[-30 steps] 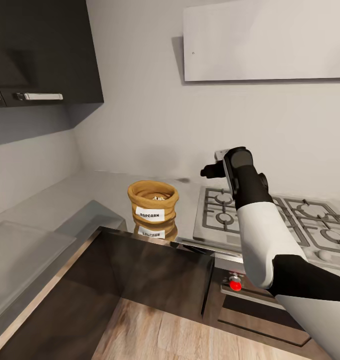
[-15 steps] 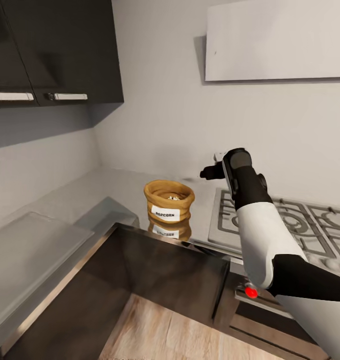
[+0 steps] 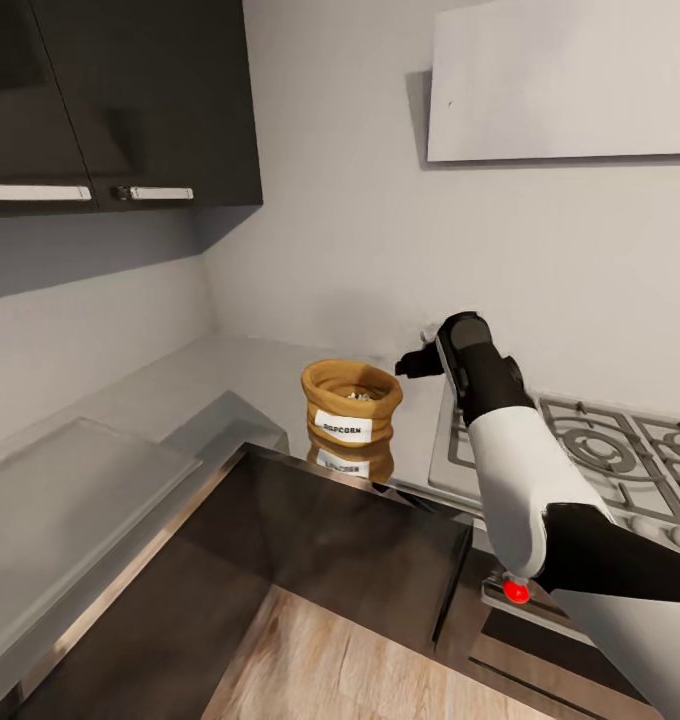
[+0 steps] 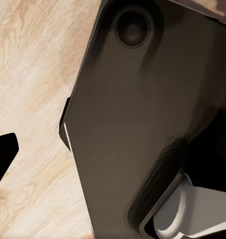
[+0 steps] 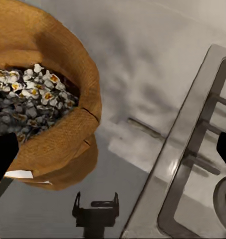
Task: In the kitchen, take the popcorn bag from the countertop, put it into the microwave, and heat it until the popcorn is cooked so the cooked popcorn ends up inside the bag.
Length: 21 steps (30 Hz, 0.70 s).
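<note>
While right arm hangs raised over worktop, its dark two-finger gripper [image 3: 412,362] sits just right of and slightly above small tan-orange cloth popcorn bag [image 3: 351,404], not touching. Bag upright on far stretch of reflective grey steel countertop [image 3: 250,375], long axis vertical, rolled rim open, whitish popcorn [image 5: 28,99] showing inside. Fingers spread wide, nothing between. Grey-grated gas hob [image 3: 590,450] lies right of gripper. Likely next move: short shift left and down. Left gripper state: cannot tell.
</note>
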Tool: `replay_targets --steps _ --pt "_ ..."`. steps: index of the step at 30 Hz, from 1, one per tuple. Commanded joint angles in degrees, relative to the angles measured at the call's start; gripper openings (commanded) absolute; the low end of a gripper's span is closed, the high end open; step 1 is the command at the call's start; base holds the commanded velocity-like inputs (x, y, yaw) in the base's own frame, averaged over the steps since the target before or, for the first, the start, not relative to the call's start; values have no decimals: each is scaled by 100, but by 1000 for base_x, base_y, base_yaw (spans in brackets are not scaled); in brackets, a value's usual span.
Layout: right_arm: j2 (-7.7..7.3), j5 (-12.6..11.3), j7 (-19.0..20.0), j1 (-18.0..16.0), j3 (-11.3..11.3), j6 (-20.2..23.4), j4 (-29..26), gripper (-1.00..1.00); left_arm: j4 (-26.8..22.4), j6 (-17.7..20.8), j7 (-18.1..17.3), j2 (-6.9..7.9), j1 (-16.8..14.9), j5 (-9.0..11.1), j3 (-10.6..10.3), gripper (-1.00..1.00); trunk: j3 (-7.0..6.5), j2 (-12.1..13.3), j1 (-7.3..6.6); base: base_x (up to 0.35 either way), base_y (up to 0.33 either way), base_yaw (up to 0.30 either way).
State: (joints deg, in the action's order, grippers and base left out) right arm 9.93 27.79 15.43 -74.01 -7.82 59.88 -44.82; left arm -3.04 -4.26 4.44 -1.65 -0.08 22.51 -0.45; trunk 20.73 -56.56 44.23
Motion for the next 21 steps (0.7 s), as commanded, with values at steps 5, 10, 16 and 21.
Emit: replay_targets --steps 5,10,16,21 --pt "7 66 45 -29 -88 12 996 100 -3 -14 21 -2 0 25 -8 100 6 -5 0 0 0 0" --pt "7 71 51 -185 -96 12 1075 100 -3 -14 22 -2 0 23 -8 100 6 -5 0 0 0 0" --pt "7 92 48 -217 -88 12 1054 100 -3 -14 22 -2 0 25 -2 100 6 -5 0 0 0 0" --pt "7 100 45 -219 -88 12 819 100 -10 -14 22 -2 0 29 14 100 6 -5 0 0 0 0"
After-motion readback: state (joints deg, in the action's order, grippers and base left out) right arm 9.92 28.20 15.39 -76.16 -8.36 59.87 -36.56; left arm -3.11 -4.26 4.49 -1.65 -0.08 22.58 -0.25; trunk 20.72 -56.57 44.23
